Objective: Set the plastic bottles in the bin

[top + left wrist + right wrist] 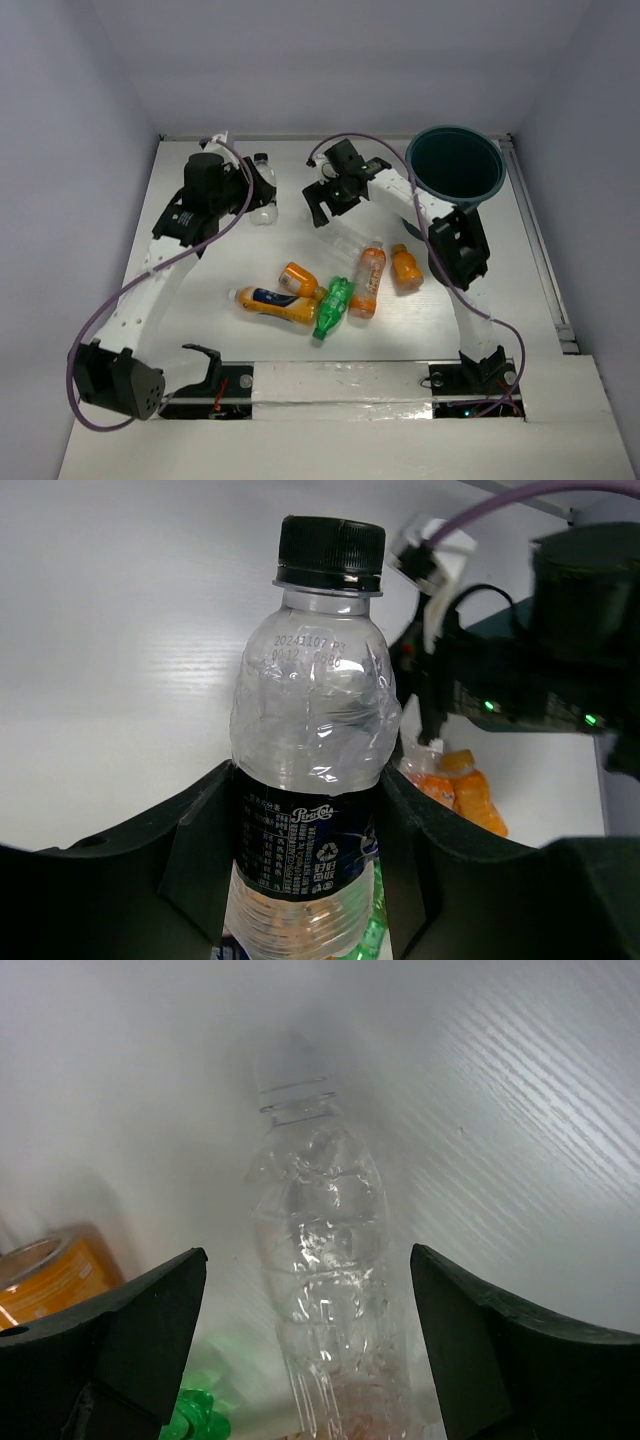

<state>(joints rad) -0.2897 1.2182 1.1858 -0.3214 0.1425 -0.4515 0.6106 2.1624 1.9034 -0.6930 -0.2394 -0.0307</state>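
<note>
Expect every step still ahead: your left gripper [308, 850] clamps the capped clear bottle [312, 710], your right gripper [308, 1260] (jaws spread wide) hovers over the second clear bottle [322, 1310], five coloured bottles [333, 307] lie loose, and the bin [500, 175] shows none inside.

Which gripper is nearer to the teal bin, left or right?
Right. The right gripper hangs open left of the bin in the top view; the left gripper, shut on a clear bottle, is farther left.

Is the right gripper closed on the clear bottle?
No, the right gripper stands open, its jaws well apart from the clear bottle.
</note>
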